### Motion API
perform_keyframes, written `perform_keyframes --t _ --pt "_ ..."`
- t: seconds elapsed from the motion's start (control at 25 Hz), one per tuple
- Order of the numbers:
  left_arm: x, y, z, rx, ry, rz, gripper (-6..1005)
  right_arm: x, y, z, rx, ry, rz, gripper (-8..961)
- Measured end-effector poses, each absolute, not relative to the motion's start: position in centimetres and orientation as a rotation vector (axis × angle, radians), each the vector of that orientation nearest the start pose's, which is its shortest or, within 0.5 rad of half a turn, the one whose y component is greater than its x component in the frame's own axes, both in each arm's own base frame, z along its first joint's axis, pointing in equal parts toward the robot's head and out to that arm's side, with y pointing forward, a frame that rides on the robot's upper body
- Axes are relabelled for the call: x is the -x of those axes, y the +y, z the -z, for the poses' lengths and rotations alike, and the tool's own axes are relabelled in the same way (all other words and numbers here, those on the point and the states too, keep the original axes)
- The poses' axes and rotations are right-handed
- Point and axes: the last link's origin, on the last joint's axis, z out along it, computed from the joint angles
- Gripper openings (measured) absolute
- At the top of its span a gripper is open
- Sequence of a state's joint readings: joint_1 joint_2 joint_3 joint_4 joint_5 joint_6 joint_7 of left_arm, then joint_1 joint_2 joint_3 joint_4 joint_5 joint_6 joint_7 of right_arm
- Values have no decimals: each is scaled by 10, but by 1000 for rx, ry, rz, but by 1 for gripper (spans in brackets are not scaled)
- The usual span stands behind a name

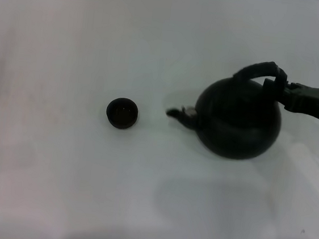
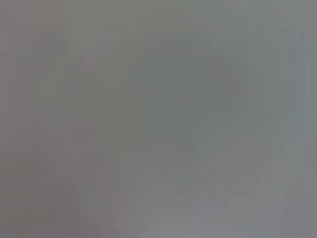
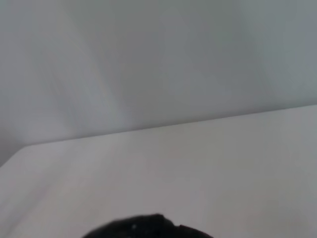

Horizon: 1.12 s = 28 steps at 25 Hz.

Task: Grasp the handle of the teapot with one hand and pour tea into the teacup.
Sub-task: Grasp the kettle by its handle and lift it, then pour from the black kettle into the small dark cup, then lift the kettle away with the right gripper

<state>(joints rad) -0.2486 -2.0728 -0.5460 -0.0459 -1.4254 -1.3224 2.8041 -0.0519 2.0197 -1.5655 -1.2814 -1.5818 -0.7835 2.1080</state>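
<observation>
White table (image 1: 55,188) is noted bearing one teapot (image 1: 239,125), and one teacup (image 1: 122,113) at its nine o'clock; right gripper (image 1: 285,93) is placed at the handle (image 1: 261,70), fingers closing.
</observation>
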Motion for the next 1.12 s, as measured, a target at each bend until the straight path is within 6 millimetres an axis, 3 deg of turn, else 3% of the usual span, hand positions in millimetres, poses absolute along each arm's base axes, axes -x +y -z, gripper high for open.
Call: perform_keyframes --t 0.52,0.76,1.12 --pt "412 246 -39 1177 -747 691 861 -274 292 -2 2164 1186 -592 236" --pt "411 246 -39 1178 -747 691 861 -249 307 -4 2201 1097 -638 230" --pt "410 248 -38 1190 -743 695 861 -195 338 21 2286 844 -596 230"
